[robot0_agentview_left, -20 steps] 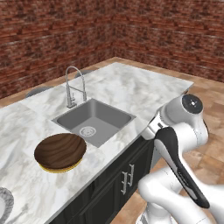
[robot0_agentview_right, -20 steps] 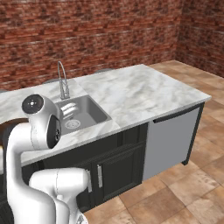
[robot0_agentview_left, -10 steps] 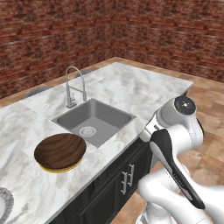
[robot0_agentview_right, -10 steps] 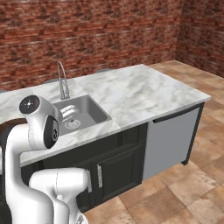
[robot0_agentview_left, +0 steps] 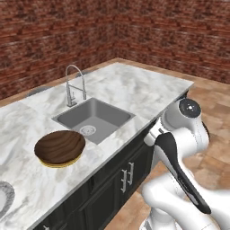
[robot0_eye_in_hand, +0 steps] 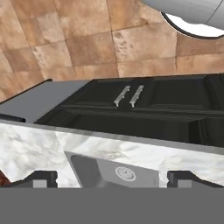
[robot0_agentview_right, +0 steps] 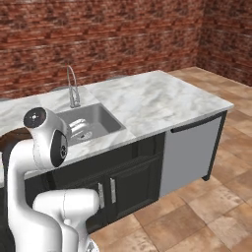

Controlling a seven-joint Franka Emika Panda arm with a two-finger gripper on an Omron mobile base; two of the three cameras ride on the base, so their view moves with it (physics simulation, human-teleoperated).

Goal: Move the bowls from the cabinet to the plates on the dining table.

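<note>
The white arm (robot0_agentview_left: 179,148) rises from its base, folds at a high elbow and bends back down, the dark-striped forearm sloping low. In the hand view the gripper (robot0_eye_in_hand: 112,179) has its two dark fingertips (robot0_eye_in_hand: 41,178) spread wide apart, apparently with nothing between them.

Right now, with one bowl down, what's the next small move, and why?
Probably tuck the arm in, clear of the dining table, and turn away to fetch the second bowl. One bowl already sits on the yellow-rimmed plate. The pale plate at the edge of the left base view is bare. The jaws stand open and empty short of the sink.
</note>
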